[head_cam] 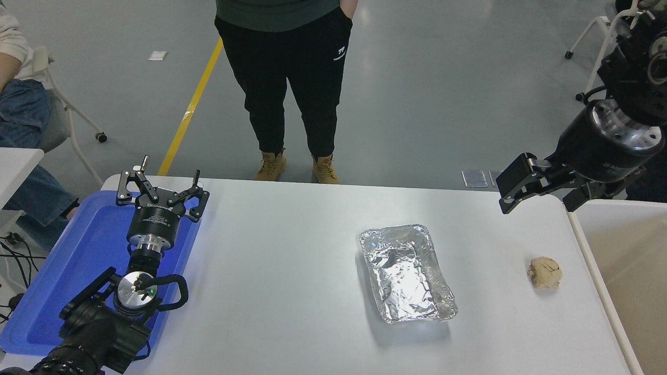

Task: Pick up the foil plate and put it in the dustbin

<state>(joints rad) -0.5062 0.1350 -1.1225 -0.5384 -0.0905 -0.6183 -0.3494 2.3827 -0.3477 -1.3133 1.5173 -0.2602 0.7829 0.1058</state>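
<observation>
The foil plate (407,272), a shiny wrinkled silver tray, lies on the white table (281,281) right of centre. The dustbin (599,289) stands against the table's right edge, with an off-white rim and beige inner walls. My right gripper (542,194) is open and empty. It hangs above the table's far right corner, up and to the right of the foil plate and apart from it. My left gripper (161,188) is open and parked at the lower left, over the blue tray.
A small tan lump (544,272) lies between the foil plate and the dustbin. A flat blue plastic tray (62,281) sits at the table's left end. A person (292,78) stands at the far side; another sits at the upper left.
</observation>
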